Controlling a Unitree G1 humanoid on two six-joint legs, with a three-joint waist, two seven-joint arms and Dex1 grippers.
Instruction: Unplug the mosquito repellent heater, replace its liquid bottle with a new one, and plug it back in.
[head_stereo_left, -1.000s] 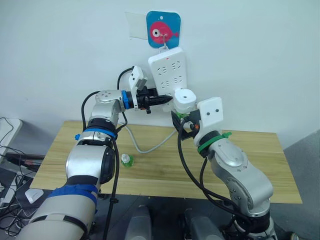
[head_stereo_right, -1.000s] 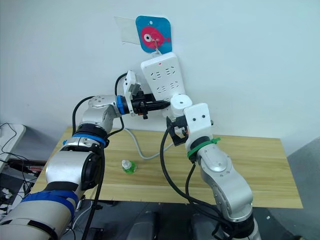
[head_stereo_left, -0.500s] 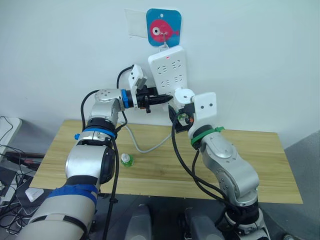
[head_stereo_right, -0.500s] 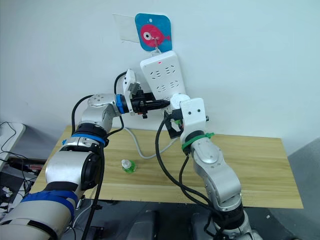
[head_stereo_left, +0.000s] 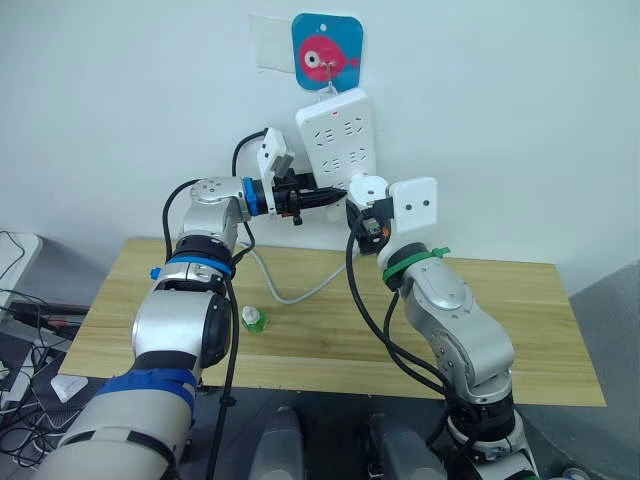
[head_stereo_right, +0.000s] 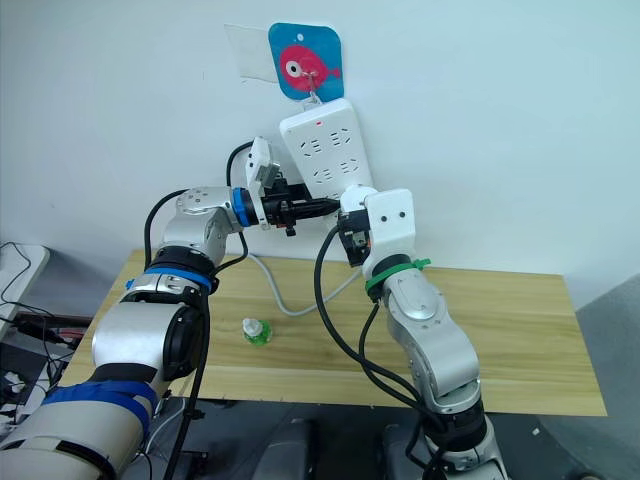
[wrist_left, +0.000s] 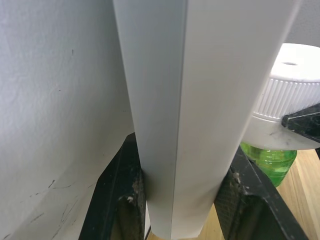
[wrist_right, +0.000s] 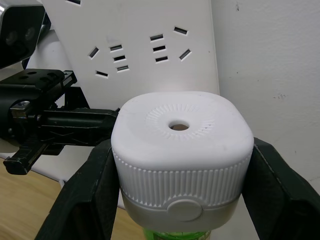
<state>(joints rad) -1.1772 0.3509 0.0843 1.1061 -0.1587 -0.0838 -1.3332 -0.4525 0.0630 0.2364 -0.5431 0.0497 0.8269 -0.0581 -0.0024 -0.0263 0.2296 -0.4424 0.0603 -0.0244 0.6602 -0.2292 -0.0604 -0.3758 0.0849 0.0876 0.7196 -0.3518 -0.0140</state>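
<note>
- white heater (wrist_right: 180, 160), green bottle (wrist_left: 270, 162) under it, clamped in the right gripper (wrist_right: 180, 200) just before the strip (head_stereo_left: 337, 140).
- left gripper (wrist_left: 182, 185) pinches the strip's lower edge.
- capped bottle (head_stereo_left: 252, 320) on the table (head_stereo_left: 500, 310).

White mosquito repellent heater (wrist_right: 181, 161) upright by wall, green bottle (wrist_left: 268, 161) beneath, capped bottle (head_stereo_left: 253, 320) on table

pale wall (head_stereo_left: 520, 110), wooden table (head_stereo_left: 540, 330)

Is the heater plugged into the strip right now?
No. The heater sits in the right claw, in front of the power strip.
</note>
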